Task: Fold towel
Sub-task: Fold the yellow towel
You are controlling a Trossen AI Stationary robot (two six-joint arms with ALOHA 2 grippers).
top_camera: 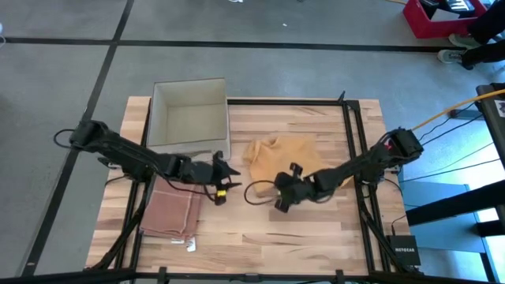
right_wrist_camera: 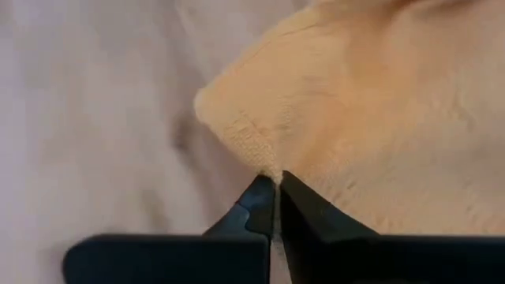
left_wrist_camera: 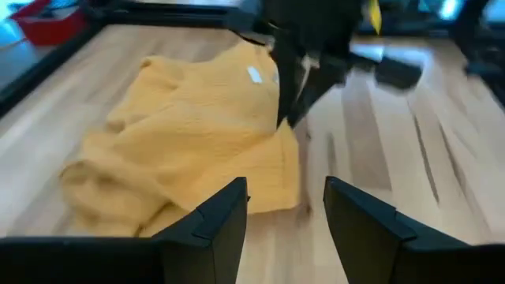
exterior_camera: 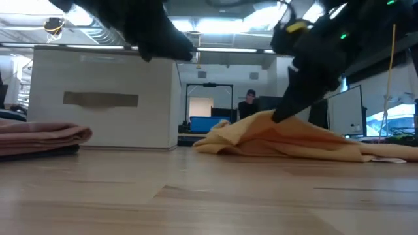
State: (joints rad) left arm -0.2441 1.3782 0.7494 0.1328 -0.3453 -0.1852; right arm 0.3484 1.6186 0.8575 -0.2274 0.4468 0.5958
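Observation:
A crumpled yellow towel point(top_camera: 278, 154) lies on the table's middle; in the low view the towel point(exterior_camera: 307, 140) forms a low heap. My right gripper point(top_camera: 282, 185) is at its near edge, shut on the cloth, and also shows in the low view point(exterior_camera: 282, 116). My left gripper point(top_camera: 229, 180) hovers open just left of the towel and touches nothing. In the left wrist view its fingers point(left_wrist_camera: 284, 209) point at the towel point(left_wrist_camera: 181, 134). A folded pink towel point(top_camera: 170, 209) rests flat near the table's left edge. My right gripper pinches the yellow towel's edge point(right_wrist_camera: 264, 162) between its two fingertips, a short way from a corner point(right_wrist_camera: 207, 102). The fingers slant down from the table's right. The pinched spot point(exterior_camera: 271, 117) is raised into a small peak while the rest lies slack on the table.
An open white box point(top_camera: 189, 114) stands at the table's far left, behind the pink towel point(exterior_camera: 39, 137). Bare wood point(top_camera: 316, 229) lies along the near edge. A black frame rail point(top_camera: 353, 158) runs along the right side. A person sits in the room behind.

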